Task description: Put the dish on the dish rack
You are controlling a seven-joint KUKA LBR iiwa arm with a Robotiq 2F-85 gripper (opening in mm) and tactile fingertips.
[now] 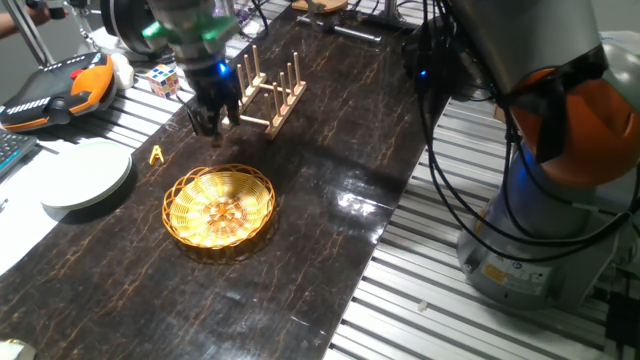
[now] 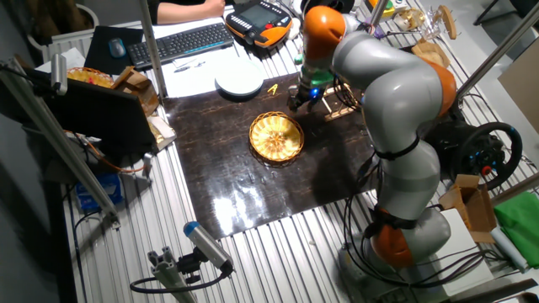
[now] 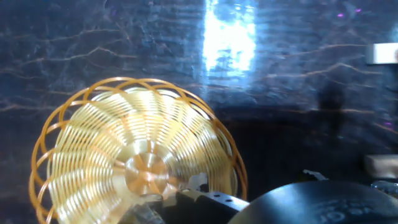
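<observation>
The dish (image 1: 220,208) is a golden woven wicker basket-dish lying flat on the dark table; it also shows in the other fixed view (image 2: 276,135) and fills the lower left of the hand view (image 3: 134,162). The dish rack (image 1: 268,92) is light wood with upright pegs and stands behind the dish, also seen in the other fixed view (image 2: 341,103). My gripper (image 1: 212,125) hangs low over the table between the dish's far rim and the rack's left end, touching neither. Its fingers are wide apart and hold nothing. It also shows in the other fixed view (image 2: 299,103).
A plain white plate (image 1: 88,178) lies left of the dish. A small yellow piece (image 1: 156,154) lies between them. A puzzle cube (image 1: 165,78) and an orange teach pendant (image 1: 60,90) sit at the back left. The arm's base (image 1: 540,230) stands to the right.
</observation>
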